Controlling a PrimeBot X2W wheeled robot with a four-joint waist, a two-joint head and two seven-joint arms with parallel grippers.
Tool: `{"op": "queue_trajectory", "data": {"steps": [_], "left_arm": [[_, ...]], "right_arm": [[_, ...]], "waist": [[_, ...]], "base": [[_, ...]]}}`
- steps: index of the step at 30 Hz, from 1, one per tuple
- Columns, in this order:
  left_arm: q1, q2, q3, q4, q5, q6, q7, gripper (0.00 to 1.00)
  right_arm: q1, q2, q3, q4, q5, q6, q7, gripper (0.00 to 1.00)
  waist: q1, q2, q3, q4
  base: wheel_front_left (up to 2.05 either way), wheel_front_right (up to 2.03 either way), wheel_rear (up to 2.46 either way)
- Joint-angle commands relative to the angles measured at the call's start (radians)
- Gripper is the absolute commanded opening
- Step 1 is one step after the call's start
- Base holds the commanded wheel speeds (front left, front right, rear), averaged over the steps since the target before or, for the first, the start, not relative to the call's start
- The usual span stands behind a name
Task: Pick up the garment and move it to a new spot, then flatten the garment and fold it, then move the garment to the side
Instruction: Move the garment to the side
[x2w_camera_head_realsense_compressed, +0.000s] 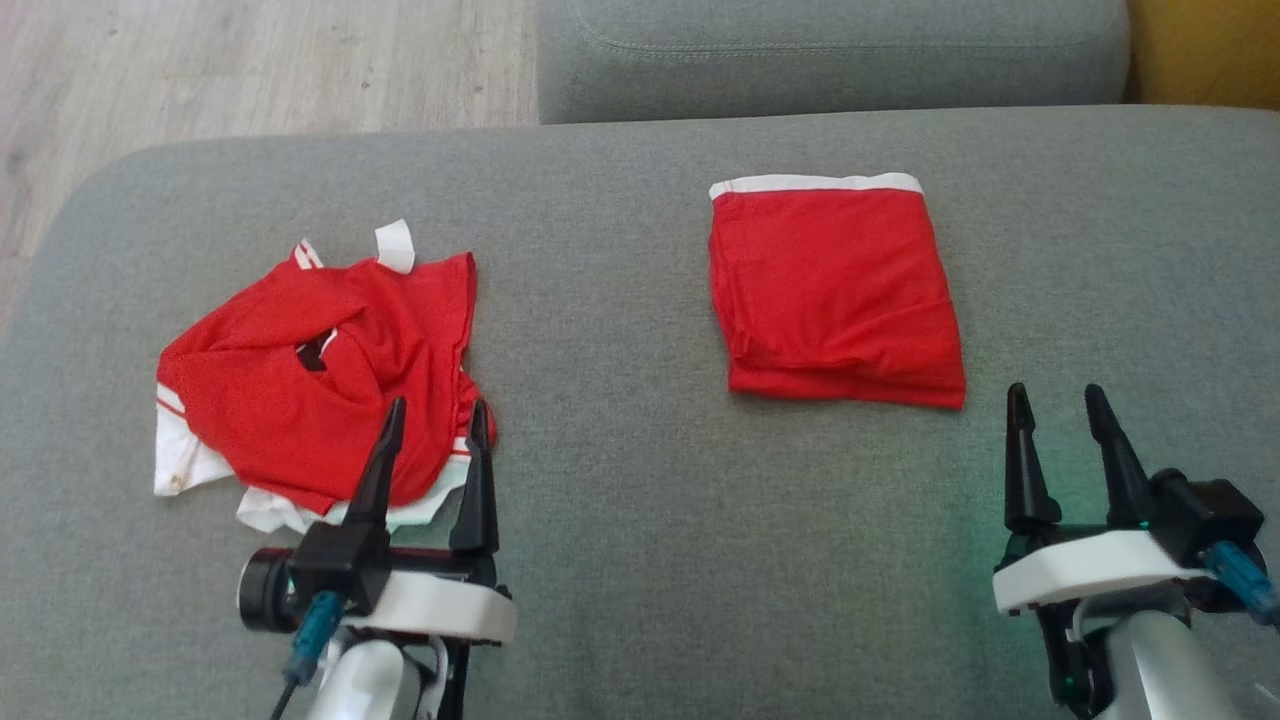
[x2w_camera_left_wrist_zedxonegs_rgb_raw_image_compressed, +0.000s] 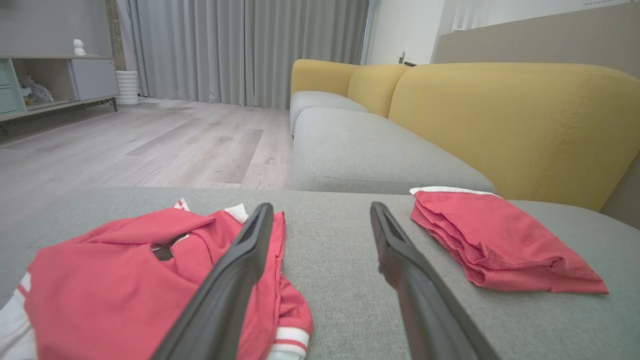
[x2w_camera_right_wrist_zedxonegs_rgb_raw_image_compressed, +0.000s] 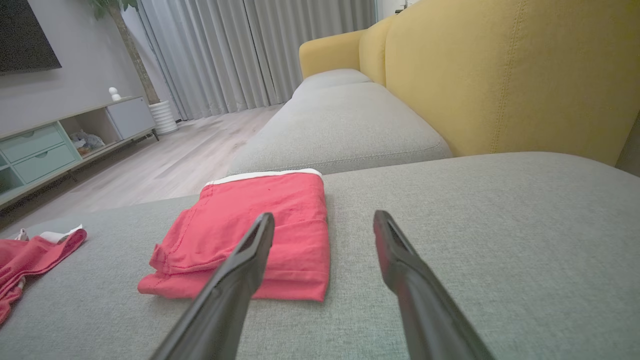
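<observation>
1. Target: crumpled red-and-white jersey garment (x2w_camera_head_realsense_compressed: 320, 370) lies beneath the left gripper (x2w_camera_head_realsense_compressed: 439, 403), mostly to its left; fingers spread, empty.
2. Probably pick-up: pinch a thick fold, lift clear of grey fabric cushion (x2w_camera_head_realsense_compressed: 620, 520).
3. Folded red cloth garment (x2w_camera_head_realsense_compressed: 835, 295) sits ahead-left of the right gripper (x2w_camera_head_realsense_compressed: 1055, 390), also spread; leave it.

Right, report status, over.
Left pincer open, right pincer open, both empty. Folded garment flat on cushion. Crumpled shirt by left pincer. Nothing blocking.
</observation>
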Motion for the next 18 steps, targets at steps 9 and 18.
{"op": "queue_trajectory", "data": {"steps": [9, 18], "left_arm": [[-0.056, 0.007, 0.023, -0.034, 0.021, -0.01, -0.008, 1.0], [-0.123, 0.007, -0.011, -0.047, 0.015, -0.013, -0.008, 1.0]], "right_arm": [[-0.066, -0.001, 0.019, -0.049, 0.006, 0.007, -0.01, 1.0], [-0.261, -0.002, -0.004, 0.046, -0.059, 0.007, 0.121, 1.0]], "waist": [[0.0001, 0.0, 0.049, 0.02], [0.0001, 0.0, 0.156, 0.065]], "base": [[0.0, 0.0, 0.0], [0.0, 0.0, 0.0]]}}
